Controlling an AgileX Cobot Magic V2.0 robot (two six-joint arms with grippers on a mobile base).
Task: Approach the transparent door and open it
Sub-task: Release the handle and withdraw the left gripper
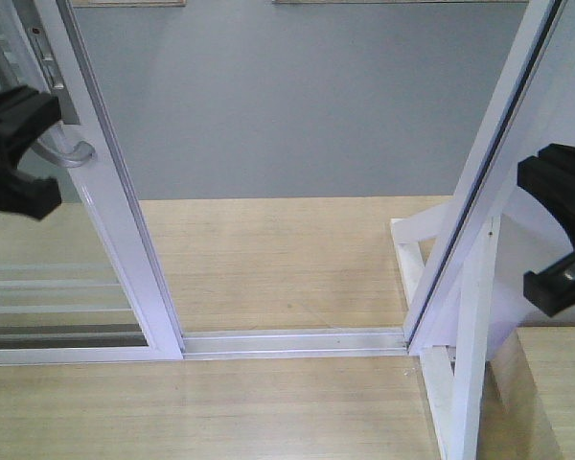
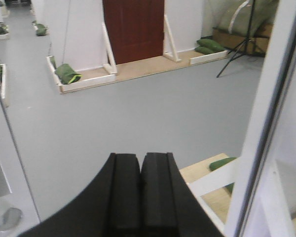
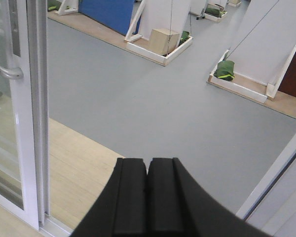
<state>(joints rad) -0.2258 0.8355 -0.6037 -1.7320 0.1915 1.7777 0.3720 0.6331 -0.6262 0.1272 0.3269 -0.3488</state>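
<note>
Transparent door (image 1: 115, 230) slid left beside left hand (image 1: 14, 153); both hands' fingers pressed together, empty.

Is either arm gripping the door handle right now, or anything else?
Nothing is held. Both the left gripper and the right gripper have jaws shut on nothing, clear of the transparent door's handle.

The transparent door (image 1: 53, 287) stands at the left, slid aside, with its handle (image 1: 65, 151) near the left end effector (image 1: 14, 153). The floor track (image 1: 297, 340) runs from it to the fixed frame (image 1: 489, 172) at the right, beside the right end effector (image 1: 561, 230). Behind the opening lies the floor (image 1: 297, 105).
</note>
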